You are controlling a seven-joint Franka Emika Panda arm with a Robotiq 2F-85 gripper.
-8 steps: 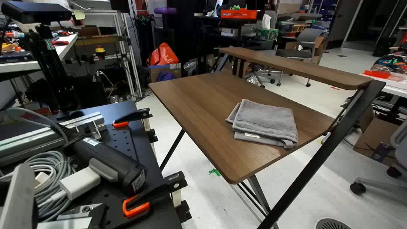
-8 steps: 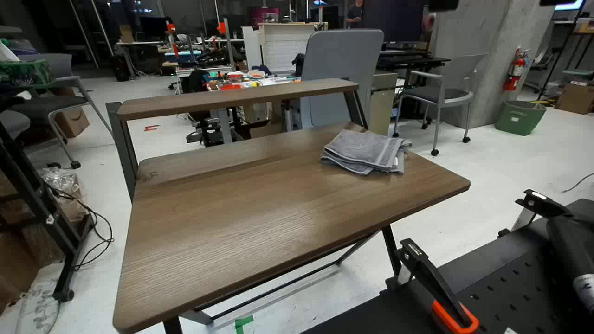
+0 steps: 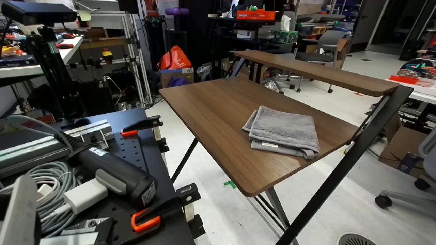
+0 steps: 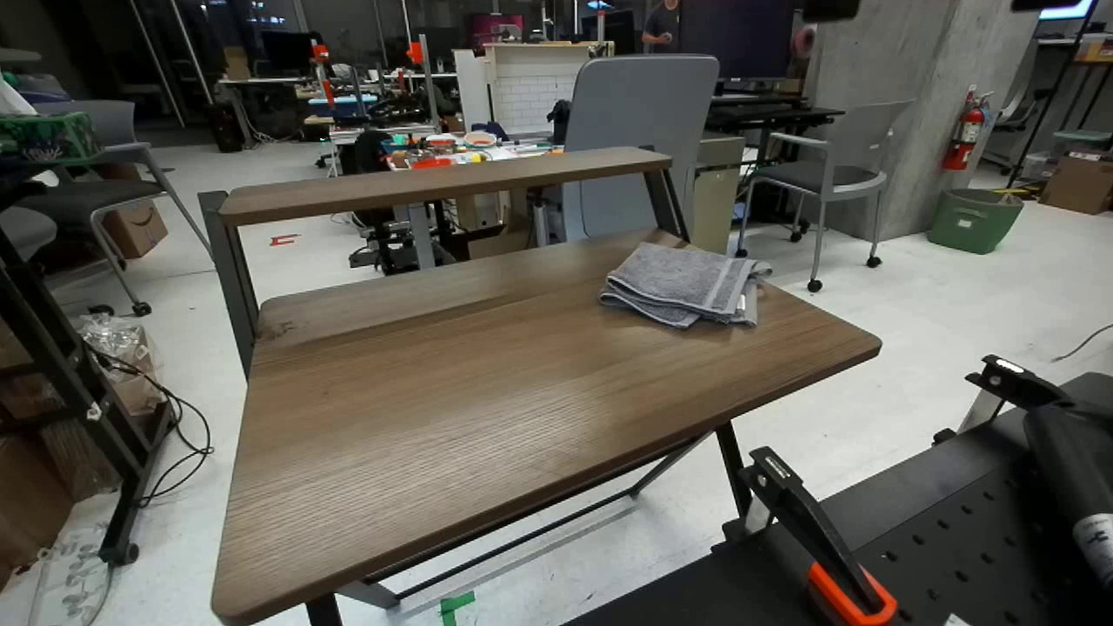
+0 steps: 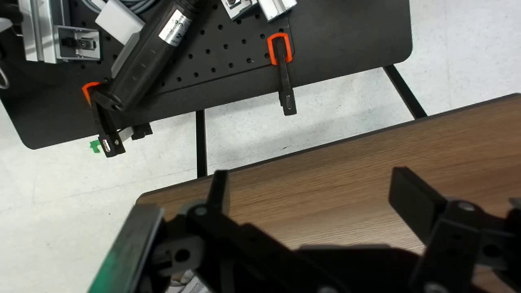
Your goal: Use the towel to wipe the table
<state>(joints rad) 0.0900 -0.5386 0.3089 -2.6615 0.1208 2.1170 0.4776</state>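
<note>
I think the wiping has not begun. The grey towel (image 4: pixel 678 283) lies folded on the brown worktop (image 4: pixel 417 417), close to one short end. In the wrist view the jaws are spread wide apart, with no thing between them. So all the work seems left: go to the towel, pinch it, and rub it over the worktop. Low in the wrist view there may be a bit of the towel, but the jaws hide too much for me to be sure.

The worktop is flat, with long lines in it, and a thin shelf (image 4: pixel 443 181) is held up along one long side. It could get in the way of wiping there. Across a gap is a black bench (image 5: pixel 350 44) with clamps (image 5: pixel 284 79) on its edge. It is busy all around, with a white floor (image 4: pixel 939 309), a grey chair (image 4: pixel 819 179) and a green bin (image 4: pixel 974 223).
</note>
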